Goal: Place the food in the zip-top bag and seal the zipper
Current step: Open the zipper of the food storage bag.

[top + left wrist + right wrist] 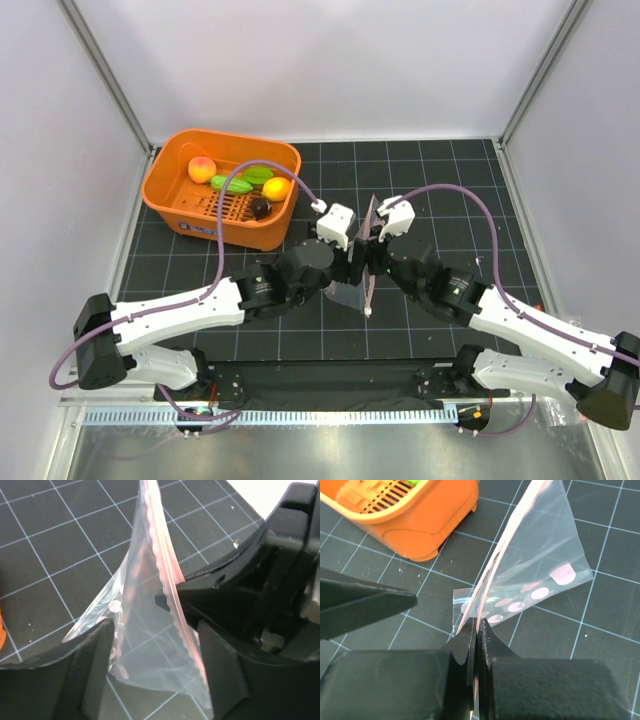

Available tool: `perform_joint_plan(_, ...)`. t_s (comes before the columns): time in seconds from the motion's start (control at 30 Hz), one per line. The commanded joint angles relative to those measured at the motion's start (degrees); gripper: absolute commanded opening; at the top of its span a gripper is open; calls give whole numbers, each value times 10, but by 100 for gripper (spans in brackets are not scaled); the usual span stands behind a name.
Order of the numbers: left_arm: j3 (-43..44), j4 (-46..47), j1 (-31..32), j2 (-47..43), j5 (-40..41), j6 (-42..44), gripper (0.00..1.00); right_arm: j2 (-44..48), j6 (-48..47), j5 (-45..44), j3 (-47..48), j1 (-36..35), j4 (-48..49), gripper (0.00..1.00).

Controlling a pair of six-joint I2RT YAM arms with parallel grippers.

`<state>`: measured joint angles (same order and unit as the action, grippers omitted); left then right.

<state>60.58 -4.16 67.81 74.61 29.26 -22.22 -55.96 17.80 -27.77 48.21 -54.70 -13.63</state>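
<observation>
The clear zip-top bag (367, 262) stands on edge at the table's middle, held up between my two grippers. Its pink-red zipper (492, 575) runs up from my right gripper (477, 630), which is shut on that strip. My left gripper (155, 675) is open, one finger on each side of the bag (145, 630), whose zipper (160, 555) rises between them. The food lies in the orange basket (175, 205): a peach ball (202, 168), two green pieces (232, 184), a yellow-orange fruit (276, 188) and a dark purple piece (260, 207).
The orange basket stands at the back left, just left of the bag, and shows in the right wrist view (420, 525). The black gridded mat (450, 190) covers the table. Grey walls close in the left, right and back.
</observation>
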Motion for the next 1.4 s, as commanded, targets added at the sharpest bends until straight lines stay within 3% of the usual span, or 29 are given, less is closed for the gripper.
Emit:
perform_joint_plan(0.0,9,5,1,-25,-32,7,74,20,2,25,15,-2,17,1)
perform_joint_plan(0.17,2,14,2,-34,-44,9,73,46,7,32,1,-3,27,1)
perform_joint_plan(0.43,-6,19,1,-2,-38,-5,60,53,17,68,-2,-3,29,1)
perform_joint_plan(0.57,0,5,2,15,24,-1,43,49,21,78,-5,-4,31,1)
perform_joint_plan(0.8,9,-19,-4,27,55,1,1,34,23,79,-6,-4,33,1)
perform_joint_plan(0.93,3,-27,-15,21,76,3,0,34,24,61,-6,-5,25,1)
perform_joint_plan(1.13,-4,-60,-36,-10,117,-9,0,-3,35,-109,44,-4,-89,1)
perform_joint_plan(1.37,8,-116,-36,-54,207,-2,0,-16,37,-249,102,-4,-183,1)
